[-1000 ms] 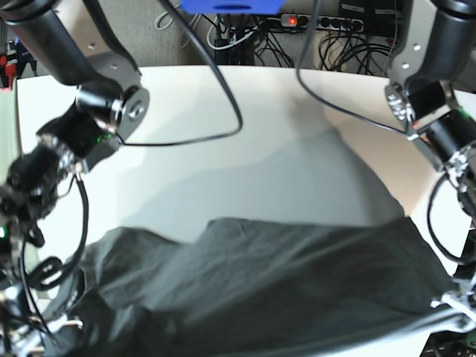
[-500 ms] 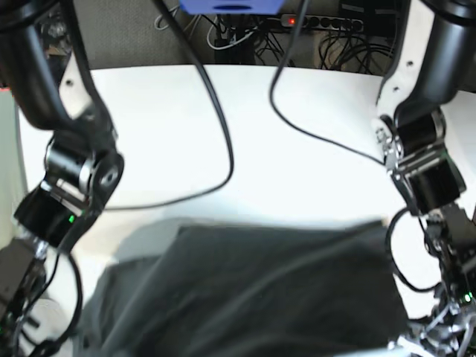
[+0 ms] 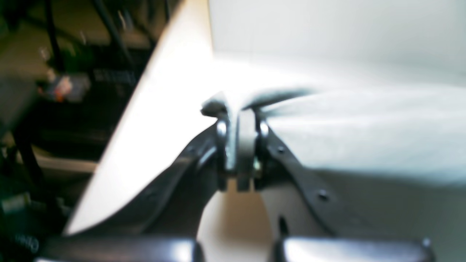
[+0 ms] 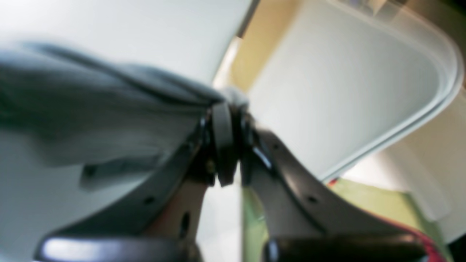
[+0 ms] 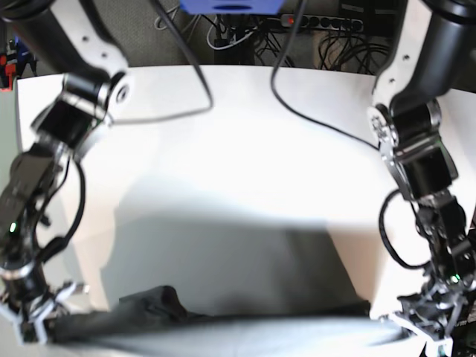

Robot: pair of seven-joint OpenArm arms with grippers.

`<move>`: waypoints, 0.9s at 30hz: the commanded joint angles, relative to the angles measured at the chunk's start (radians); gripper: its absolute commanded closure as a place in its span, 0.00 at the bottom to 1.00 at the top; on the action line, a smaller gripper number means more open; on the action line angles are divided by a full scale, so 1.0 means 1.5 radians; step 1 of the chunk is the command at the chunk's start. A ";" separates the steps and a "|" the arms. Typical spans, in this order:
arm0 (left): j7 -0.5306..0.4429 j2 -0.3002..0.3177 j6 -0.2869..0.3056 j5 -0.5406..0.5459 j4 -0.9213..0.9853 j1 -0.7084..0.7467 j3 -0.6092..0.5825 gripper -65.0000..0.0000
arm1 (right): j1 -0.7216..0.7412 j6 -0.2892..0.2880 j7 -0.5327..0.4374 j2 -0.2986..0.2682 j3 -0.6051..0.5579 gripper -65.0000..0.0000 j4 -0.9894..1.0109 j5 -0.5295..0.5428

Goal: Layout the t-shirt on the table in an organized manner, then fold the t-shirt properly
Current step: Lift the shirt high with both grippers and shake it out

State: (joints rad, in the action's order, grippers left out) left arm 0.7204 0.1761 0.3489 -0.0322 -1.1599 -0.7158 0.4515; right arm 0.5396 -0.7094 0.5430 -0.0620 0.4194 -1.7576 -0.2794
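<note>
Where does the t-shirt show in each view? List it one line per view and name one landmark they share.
Base: the t-shirt is stretched along the bottom edge between both grippers.
Left wrist: blurred pale fabric runs right from the shut left gripper.
Right wrist: grey fabric runs left from the shut right gripper.
Shared landmark: the white table, also at and.

T-shirt [image 5: 223, 327] motion-blurred, cut off by bottom edge.
</note>
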 commanded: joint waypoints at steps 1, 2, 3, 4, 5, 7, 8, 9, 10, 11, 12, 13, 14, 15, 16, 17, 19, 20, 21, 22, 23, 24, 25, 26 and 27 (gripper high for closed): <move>-0.029 0.023 -0.003 0.008 -0.022 -0.015 0.002 0.99 | -0.005 0.007 -0.031 -0.008 -0.004 1.00 -0.045 0.033; -0.029 0.030 -0.001 0.009 -0.023 -0.001 0.002 0.99 | -0.042 0.007 -0.031 -0.006 -0.004 1.00 -0.072 0.050; -0.026 0.035 0.001 0.009 -0.024 0.008 0.002 0.99 | -0.070 0.007 -0.031 -0.006 -0.004 1.00 -0.091 0.062; -0.022 0.038 0.002 0.009 -0.028 0.017 0.002 0.99 | -0.096 0.007 -0.031 -0.006 -0.004 1.00 -0.112 0.072; -0.020 0.041 0.002 0.009 -0.038 0.028 0.002 1.00 | -0.118 0.007 -0.031 -0.006 -0.002 1.00 -0.130 0.079; -0.020 0.049 0.002 0.009 -0.073 0.056 0.005 1.00 | -0.145 0.007 -0.034 -0.009 0.000 1.00 -0.160 0.081; -0.020 0.059 0.003 0.009 -0.100 0.071 0.013 0.99 | -0.155 0.007 -0.034 -0.011 0.000 1.00 -0.171 0.081; -0.019 0.064 0.003 0.009 -0.124 0.081 0.017 0.99 | -0.160 0.007 -0.035 -0.015 0.000 1.00 -0.180 0.081; -0.014 0.065 0.003 0.009 -0.149 0.087 0.021 0.99 | -0.163 0.007 -0.035 -0.025 0.001 1.00 -0.182 0.081; 0.003 0.067 0.003 0.009 -0.173 0.092 0.021 0.99 | -0.163 0.007 -0.035 -0.035 0.001 1.00 -0.182 0.083; 0.028 0.068 0.004 0.009 -0.198 0.093 0.021 0.99 | -0.162 0.007 -0.035 -0.042 0.001 1.00 -0.182 0.091; 0.049 0.069 0.004 0.009 -0.222 0.093 0.021 0.99 | -0.161 0.007 -0.035 -0.047 0.007 1.00 -0.183 0.101; 0.063 0.071 0.004 0.009 -0.239 0.093 0.021 0.99 | -0.160 0.007 -0.035 -0.049 0.015 1.00 -0.183 0.113; 0.077 0.074 0.005 0.009 -0.258 0.093 0.021 0.99 | -0.157 0.007 -0.035 -0.052 0.024 1.00 -0.184 0.124; 0.089 0.072 0.005 0.009 -0.282 0.094 0.021 0.99 | -0.150 0.007 -0.035 -0.056 0.030 1.00 -0.187 0.136; 0.102 0.071 0.005 0.009 -0.301 0.099 0.021 0.99 | -0.141 0.007 -0.035 -0.057 0.036 1.00 -0.187 0.143; 0.118 0.068 0.005 0.014 -0.344 0.107 0.021 0.99 | -0.122 0.007 -0.036 -0.057 0.056 1.00 -0.190 0.156; 0.127 0.068 0.005 0.028 -0.376 0.112 0.021 0.99 | -0.110 0.007 -0.036 -0.057 0.071 1.00 -0.191 0.165; 0.134 0.068 0.006 0.047 -0.405 0.123 0.021 0.99 | -0.097 0.007 -0.036 -0.057 0.084 1.00 -0.192 0.172; 0.141 0.068 0.011 0.069 -0.434 0.134 0.021 0.99 | -0.087 0.007 -0.036 -0.057 0.100 1.00 -0.192 0.178; 0.151 0.069 0.013 0.094 -0.469 0.141 0.021 0.99 | -0.072 0.007 -0.036 -0.057 0.115 1.00 -0.192 0.182; 0.161 0.070 0.012 0.112 -0.492 0.145 0.021 0.99 | -0.060 0.007 -0.036 -0.057 0.123 1.00 -0.192 0.183; 0.172 0.070 0.011 0.126 -0.511 0.145 0.020 0.99 | -0.048 0.007 -0.035 -0.058 0.131 1.00 -0.192 0.184; 0.181 0.070 0.010 0.133 -0.521 0.145 0.020 0.99 | -0.040 0.007 -0.034 -0.065 0.133 1.00 -0.192 0.184; 0.188 0.068 0.010 0.140 -0.524 0.144 0.020 0.99 | -0.035 0.007 -0.033 -0.074 0.132 1.00 -0.191 0.185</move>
State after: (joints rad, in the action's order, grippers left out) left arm 1.0145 0.2657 0.3748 0.1944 -1.9392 -0.4774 0.4763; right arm 0.4622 -0.7136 0.5198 -0.1589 0.6163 -2.0312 -0.0135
